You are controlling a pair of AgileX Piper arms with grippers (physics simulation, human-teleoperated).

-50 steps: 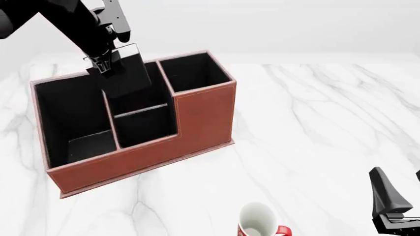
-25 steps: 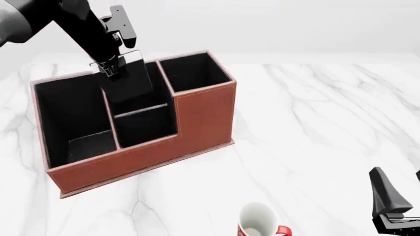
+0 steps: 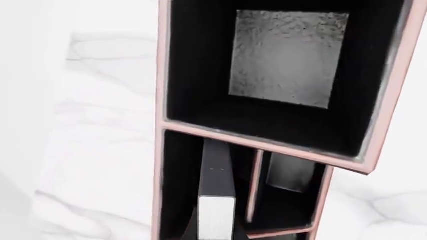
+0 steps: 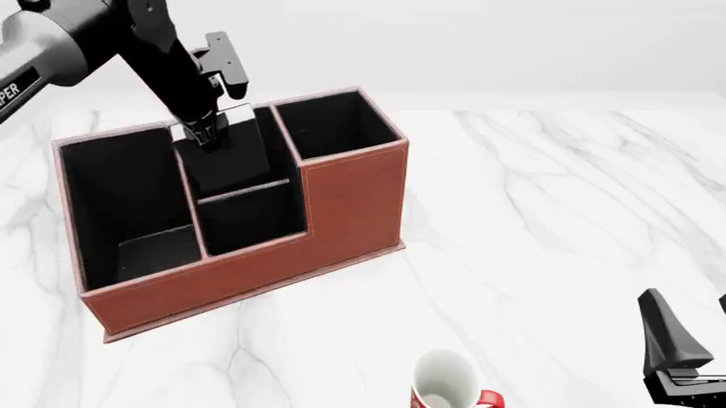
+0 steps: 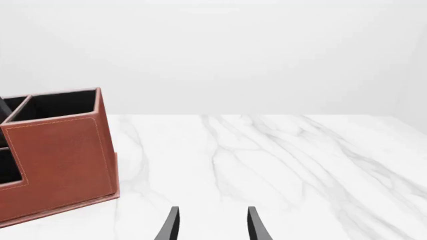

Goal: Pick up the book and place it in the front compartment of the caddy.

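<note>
Book (image 4: 233, 157) black, upright, gripped at its top edge by left tool (image 4: 204, 134), lower part down inside the middle compartment (image 4: 244, 174) of the caddy (image 4: 244, 268), the squarish middle cell behind the low divider. Left wrist view shows the book (image 3: 216, 200) edge-on in that cell, white page strip facing the camera, standing near one wall; whether it touches the cell floor cannot be told. Left tool clenched on the book, arm coming down from upper left of the front view.

Caddy reddish-brown outside, black inside, sits on the white marble tabletop (image 4: 545, 212), angled slightly. Long large cell on its left side, tall small cell at the back right, low-fronted cell in front of the middle cell. Right wrist view catches the caddy's right end (image 5: 60, 155) and its thin base rim.

Right tool (image 5: 209, 225) low over the tabletop at the near right, well apart from the caddy, fingers spread with a clear gap and nothing between them. Front view shows only part of it (image 4: 681, 357) at the lower right corner.

White-and-red mug (image 4: 448, 382) stands on the tabletop at the near edge, between the caddy and the right tool, apart from both.
</note>
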